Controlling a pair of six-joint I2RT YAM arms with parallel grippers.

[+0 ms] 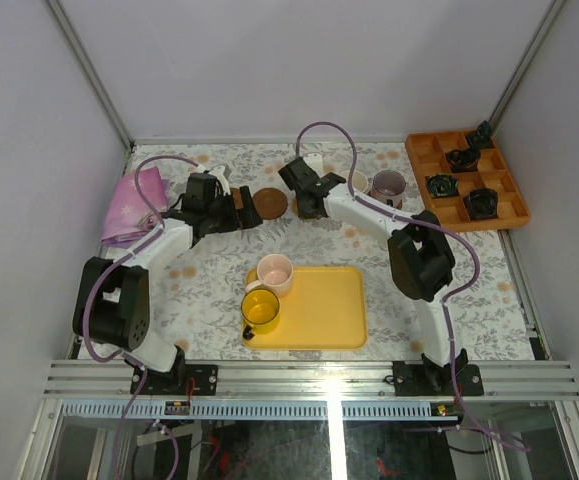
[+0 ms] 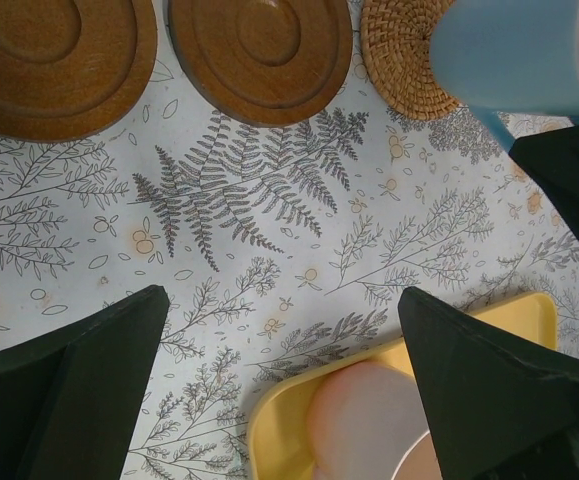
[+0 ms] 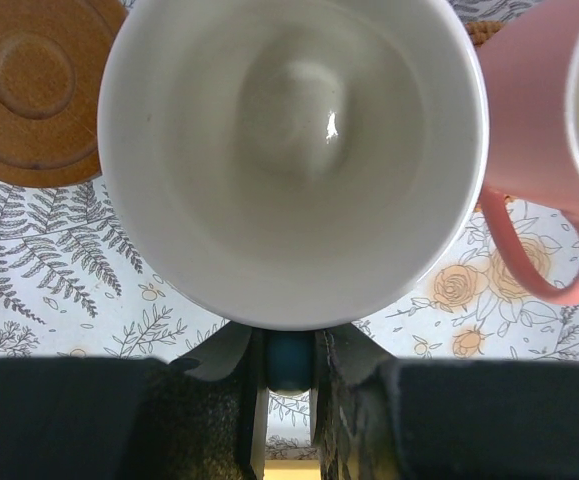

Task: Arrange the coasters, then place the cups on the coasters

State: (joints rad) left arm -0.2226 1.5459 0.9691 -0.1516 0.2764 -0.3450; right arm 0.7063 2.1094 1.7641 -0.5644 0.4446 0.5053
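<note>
Placing cups: the right gripper (image 3: 289,370) is clamped on the blue cup's (image 3: 294,150) handle, beyond the yellow tray (image 1: 329,320). Next it should lower the cup centred onto the woven coaster (image 2: 394,50). The left gripper (image 2: 284,330) stands wide open.

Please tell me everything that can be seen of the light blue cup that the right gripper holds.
The light blue cup is a small glossy mug, ceramic by its look, light blue outside and pale and empty inside. It looks upright. The right gripper is shut on its handle. The left wrist view shows it over a round woven mat; whether it rests there cannot be told. A salmon pink cup stands close beside it.
</note>
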